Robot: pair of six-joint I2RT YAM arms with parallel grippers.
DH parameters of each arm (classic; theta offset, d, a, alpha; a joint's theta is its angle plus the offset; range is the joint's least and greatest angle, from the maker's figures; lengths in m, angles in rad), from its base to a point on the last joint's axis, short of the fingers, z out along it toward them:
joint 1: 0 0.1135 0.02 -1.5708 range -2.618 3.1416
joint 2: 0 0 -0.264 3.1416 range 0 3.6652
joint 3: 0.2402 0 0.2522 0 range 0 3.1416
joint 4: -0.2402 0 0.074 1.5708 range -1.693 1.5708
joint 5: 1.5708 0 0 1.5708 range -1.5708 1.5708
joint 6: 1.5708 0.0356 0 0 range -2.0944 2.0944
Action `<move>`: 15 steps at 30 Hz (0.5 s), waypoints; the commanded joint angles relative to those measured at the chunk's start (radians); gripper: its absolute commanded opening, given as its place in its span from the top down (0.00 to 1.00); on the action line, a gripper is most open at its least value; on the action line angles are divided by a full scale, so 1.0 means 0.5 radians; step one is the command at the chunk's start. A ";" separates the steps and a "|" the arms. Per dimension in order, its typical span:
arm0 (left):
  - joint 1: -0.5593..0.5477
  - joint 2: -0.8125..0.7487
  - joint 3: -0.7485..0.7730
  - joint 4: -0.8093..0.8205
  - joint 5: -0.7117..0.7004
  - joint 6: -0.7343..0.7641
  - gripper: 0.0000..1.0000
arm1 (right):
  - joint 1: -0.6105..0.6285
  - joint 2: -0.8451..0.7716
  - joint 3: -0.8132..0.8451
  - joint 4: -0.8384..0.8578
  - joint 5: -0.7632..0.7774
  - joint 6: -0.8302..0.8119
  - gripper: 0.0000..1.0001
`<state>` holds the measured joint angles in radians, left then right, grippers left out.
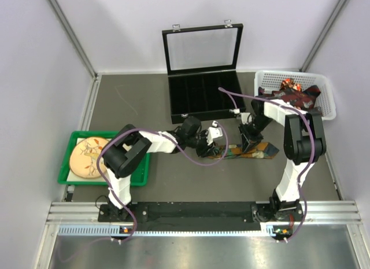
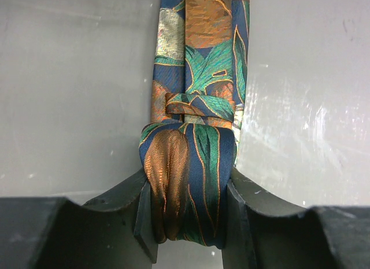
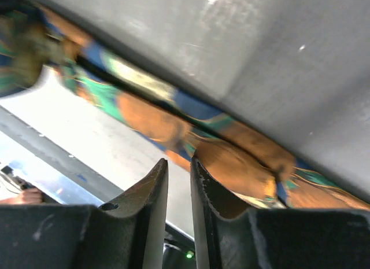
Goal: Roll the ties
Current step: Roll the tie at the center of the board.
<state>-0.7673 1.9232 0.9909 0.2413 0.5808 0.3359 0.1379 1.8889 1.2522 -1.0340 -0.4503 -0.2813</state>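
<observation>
Your left gripper (image 2: 186, 214) is clamped on the rolled end of the tie (image 2: 199, 78), which lies just in front of the black case (image 1: 199, 114). Your right gripper (image 3: 179, 170) hangs over it, fingers nearly shut and holding nothing.

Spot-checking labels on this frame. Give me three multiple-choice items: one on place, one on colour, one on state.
1. Where do the spare ties lie?
A) in the white basket
B) in the black case
C) on the case lid

2. What colour is the tray?
A) blue
B) green
C) red

3. What is the left gripper doing?
A) hanging open over bare table
B) clamping the rolled end of the tie
C) holding a plate

Answers:
1 A: the top view shows them heaped in the basket.
2 B: its rim is plainly green.
3 B: the left wrist view shows both fingers pressed against the roll.
</observation>
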 commanded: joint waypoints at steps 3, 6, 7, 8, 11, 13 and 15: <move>0.034 0.065 -0.062 -0.470 -0.198 0.101 0.92 | 0.086 0.122 -0.001 0.144 0.161 -0.082 0.79; 0.031 0.081 0.030 -0.535 -0.174 0.132 0.89 | 0.098 0.174 -0.004 0.181 0.247 -0.072 0.80; 0.034 0.071 0.052 -0.544 -0.162 0.165 0.89 | 0.098 0.180 -0.004 0.181 0.275 -0.075 0.80; 0.037 0.062 0.071 -0.553 -0.146 0.190 0.87 | 0.095 0.183 -0.007 0.184 0.308 -0.072 0.80; 0.041 -0.008 0.107 -0.535 -0.057 0.291 0.83 | 0.098 0.180 -0.016 0.187 0.336 -0.063 0.81; 0.044 -0.054 0.138 -0.538 -0.008 0.334 0.81 | 0.095 0.177 -0.016 0.184 0.345 -0.060 0.81; 0.044 -0.064 0.202 -0.568 0.007 0.356 0.78 | 0.098 0.180 -0.019 0.181 0.345 -0.060 0.81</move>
<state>-0.7605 1.9175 1.0546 0.0948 0.5896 0.4377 0.1734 1.9293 1.2530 -1.0214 -0.3756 -0.2905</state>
